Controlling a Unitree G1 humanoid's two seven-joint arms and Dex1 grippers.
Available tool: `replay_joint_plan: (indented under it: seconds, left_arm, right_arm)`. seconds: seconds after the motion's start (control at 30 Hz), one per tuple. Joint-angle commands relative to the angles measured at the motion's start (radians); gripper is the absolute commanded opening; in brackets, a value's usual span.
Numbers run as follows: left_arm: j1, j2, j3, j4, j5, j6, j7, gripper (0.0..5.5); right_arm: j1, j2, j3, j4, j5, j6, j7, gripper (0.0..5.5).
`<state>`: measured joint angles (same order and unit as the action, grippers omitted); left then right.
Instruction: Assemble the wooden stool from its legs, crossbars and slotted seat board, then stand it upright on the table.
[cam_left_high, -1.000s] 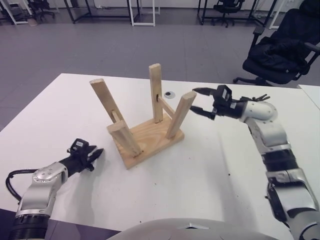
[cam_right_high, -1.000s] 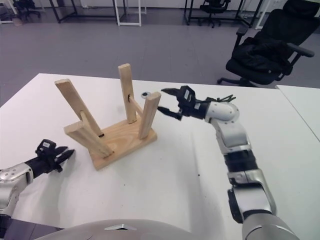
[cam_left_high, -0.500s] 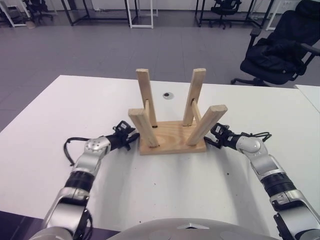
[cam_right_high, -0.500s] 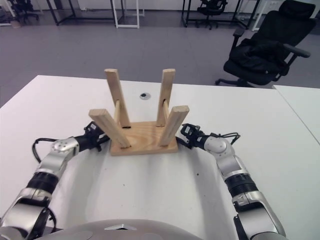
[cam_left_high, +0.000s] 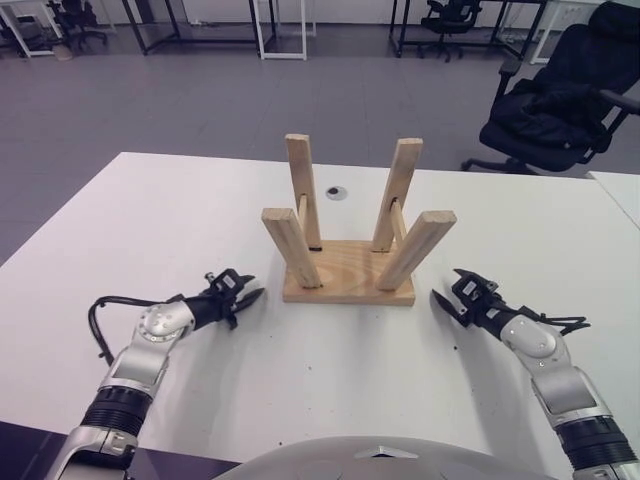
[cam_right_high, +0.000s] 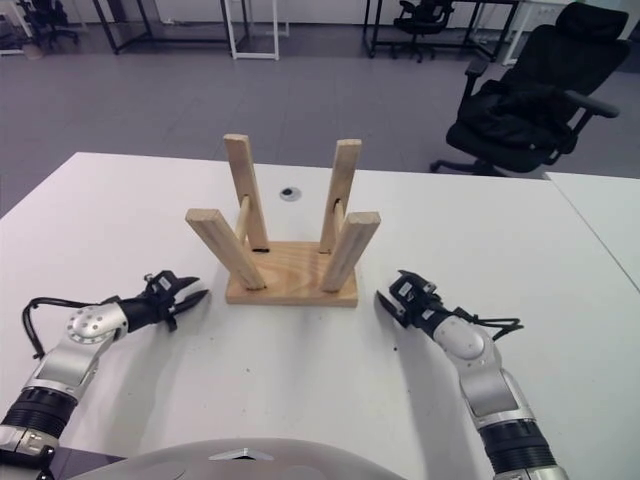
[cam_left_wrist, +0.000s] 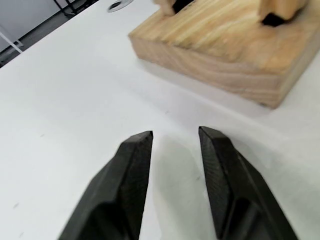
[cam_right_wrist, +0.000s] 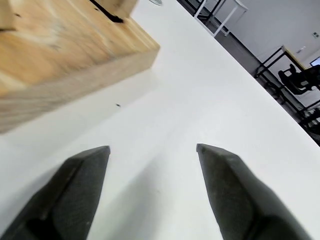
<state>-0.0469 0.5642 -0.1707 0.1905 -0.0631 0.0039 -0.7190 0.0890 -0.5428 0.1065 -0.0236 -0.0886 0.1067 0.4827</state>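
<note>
Centrally, the white surface (cam_left_high: 330, 400) carries the stool (cam_left_high: 350, 283), upside down on its seat board with four legs up. Left claw (cam_left_high: 252, 289) is near the stool's left side and right claw (cam_left_high: 447, 285) near its right, both released and grasping nothing. A small grommet (cam_left_high: 337, 191) lies behind the stool.

White table (cam_left_high: 120, 230), upturned stool (cam_left_high: 350, 272) on it

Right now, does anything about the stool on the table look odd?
Yes: the stool is upside down, its seat board flat on the table and all four legs pointing up, splayed outward. Nothing looks broken or spilled.
</note>
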Motion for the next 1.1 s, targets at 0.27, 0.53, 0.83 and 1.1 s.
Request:
replay_joint_plan:
  seconds: [0.27, 0.53, 0.83, 1.1]
  left_arm:
    - [0.095, -0.014, -0.037, -0.508, -0.257, 0.414, -0.118, 1.68]
    - [0.167, 0.237, 0.277, -0.816, -0.582, 0.675, -0.263, 1.68]
    - [0.156, 0.294, 0.408, -0.9, -0.728, 0.779, -0.263, 1.68]
    - [0.212, 0.528, 0.251, -0.563, -0.303, 0.494, -0.396, 1.68]
  right_arm:
    - [0.019, 0.042, -0.005, -0.376, 0.249, 0.274, 0.159, 3.28]
    - [0.067, -0.205, -0.32, -0.732, 0.626, 0.571, 0.339, 3.28]
    - [0.14, -0.307, -0.412, -0.776, 0.719, 0.623, 0.419, 3.28]
    - [0.226, -0.395, -0.528, -0.619, 0.641, 0.54, 0.534, 3.28]
